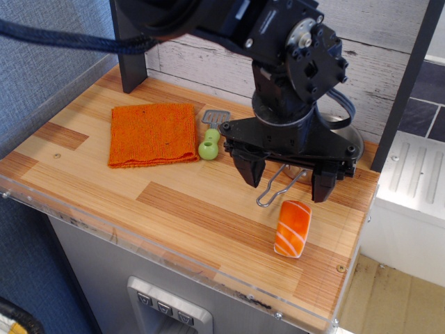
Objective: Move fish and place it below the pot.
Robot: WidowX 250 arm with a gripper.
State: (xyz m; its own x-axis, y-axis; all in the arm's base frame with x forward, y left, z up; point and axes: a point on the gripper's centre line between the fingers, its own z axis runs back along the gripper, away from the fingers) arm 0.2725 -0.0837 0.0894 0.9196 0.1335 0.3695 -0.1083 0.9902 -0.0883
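The scene is lit brightly and evenly w/ soft, diffuse light; no single source can be made out. Only faint shadows are cast on the wooden table [174, 202], e.g. beside the fish [293, 228]. A small glossy highlight is seen on the fish, and glare on the pot [341, 126] rim (mostly hidden). Focus is sharp across the table; the arm's upper part is slightly softened. No edge distortion is noticed.

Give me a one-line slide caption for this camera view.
Open end effector above the table, toy fish lying free near the front edge, below the pot.
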